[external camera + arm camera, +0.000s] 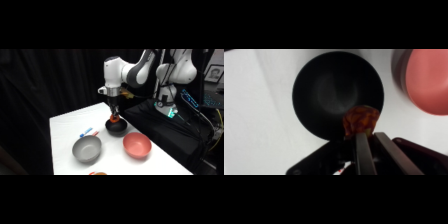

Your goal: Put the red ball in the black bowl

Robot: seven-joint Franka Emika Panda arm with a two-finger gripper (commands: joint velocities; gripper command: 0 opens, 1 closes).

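White table [65, 125] is seen under black curtains. The red ball [360, 120] is gripped between the closed fingers of the gripper [365, 136] – held just above the black bowl [331, 92] (near its rim), probably so it can be dropped inside.

arm [131, 70] reaching down, hand [115, 118] clamped

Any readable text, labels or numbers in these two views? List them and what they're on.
None readable.
Black-and-white sign at the right edge of the side view: marks too blurred to read.
Pen on the table: no legible print.
Black bowl, red ball, grey bowl, pink bowl: plain, no markings visible.
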